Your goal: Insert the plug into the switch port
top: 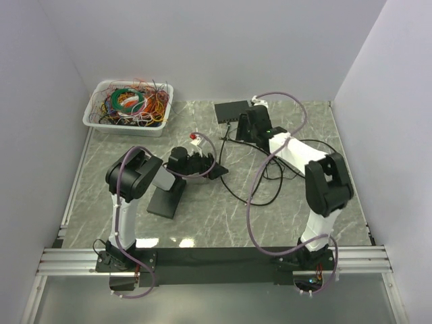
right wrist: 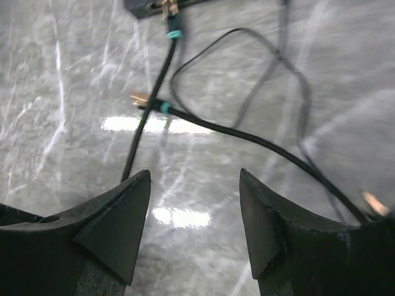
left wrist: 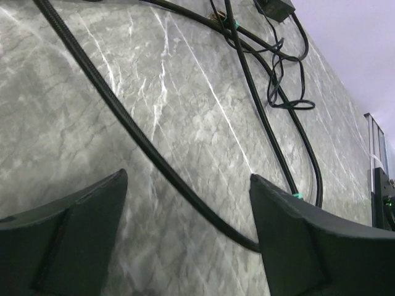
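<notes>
two claws, both spread and both empty. the right claw [right wrist: 195, 176] hangs at 6 o'clock of the switch [right wrist: 145, 6], jaws apart with only marble between them. i judge that stance suits a plug that holds itself in the port. the plug [right wrist: 168, 8], teal-banded, meets the switch's front edge at 12 o'clock in the right wrist view and looks seated, though blur hides how deep. a second plug [right wrist: 139, 98] lies loose on the table [right wrist: 74, 74] just below, gold tip toward 9 o'clock, its cable [right wrist: 247, 139] trailing to 4 o'clock. the left claw [left wrist: 188, 179] hovers wide over a thick black cable [left wrist: 142, 145], gripping nothing. it is likely parked at 7 o'clock of the switch to leave the right arm room.
</notes>
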### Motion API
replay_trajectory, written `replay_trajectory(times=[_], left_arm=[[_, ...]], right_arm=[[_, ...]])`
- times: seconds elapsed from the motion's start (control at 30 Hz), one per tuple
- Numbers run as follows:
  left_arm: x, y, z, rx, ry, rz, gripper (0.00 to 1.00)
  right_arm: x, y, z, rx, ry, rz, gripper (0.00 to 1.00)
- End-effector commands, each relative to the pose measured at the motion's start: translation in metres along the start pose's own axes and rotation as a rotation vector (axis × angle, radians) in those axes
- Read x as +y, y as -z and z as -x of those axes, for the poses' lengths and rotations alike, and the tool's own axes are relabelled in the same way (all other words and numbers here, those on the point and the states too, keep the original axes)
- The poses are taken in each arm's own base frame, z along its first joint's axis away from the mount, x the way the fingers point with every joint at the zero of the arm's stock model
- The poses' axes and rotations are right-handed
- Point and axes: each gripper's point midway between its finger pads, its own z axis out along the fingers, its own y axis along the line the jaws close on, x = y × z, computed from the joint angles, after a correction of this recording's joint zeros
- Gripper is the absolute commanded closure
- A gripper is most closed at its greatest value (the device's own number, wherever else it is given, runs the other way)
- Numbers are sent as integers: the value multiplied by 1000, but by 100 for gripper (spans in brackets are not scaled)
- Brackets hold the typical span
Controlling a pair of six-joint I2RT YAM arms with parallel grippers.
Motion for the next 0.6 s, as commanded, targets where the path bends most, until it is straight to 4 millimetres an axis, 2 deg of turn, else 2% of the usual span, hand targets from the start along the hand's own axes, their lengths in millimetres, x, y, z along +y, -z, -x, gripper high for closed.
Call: replay_trajectory(times=[0.0,0.03,0.1,0.17,0.2,0.23,0.3,0.33,0.4,0.43,0.5,0.53,0.57], left_arm=[[6,-8,-33,108,83,27,16],[3,-10,-35,116,85,16,22],[-5,-15,-34,120,97,-19,28],[-15,-17,-25,95,115,-64,42],[-20,-17,-22,86,114,-84,51],[-24,-17,-17,79,110,-98,67],[-24,-16,-9,70,107,-82,88],[-27,-15,5,44,92,-74,99],[-24,-7,19,18,84,-46,99],[-31,-2,36,-15,64,-52,99],[-23,9,44,-28,60,-14,99],[-24,13,51,-35,46,2,98],[-18,13,52,-32,7,33,91]], right_arm=[[-30,31,35,-131,-36,-118,34],[-44,33,37,-140,-59,-149,34],[-62,38,32,-141,-110,-174,34],[-79,38,26,-132,-162,-192,35],[-81,41,26,-138,-176,-191,35],[-83,41,25,-139,-183,-193,35],[-86,45,22,-140,-190,-206,36],[-87,47,21,-140,-193,-210,36],[-91,55,18,-145,-199,-223,36],[-90,59,18,-144,-201,-219,36],[-86,70,15,-140,-205,-193,36],[-77,73,11,-127,-199,-152,36],[-75,75,1,-111,-178,-144,36]])
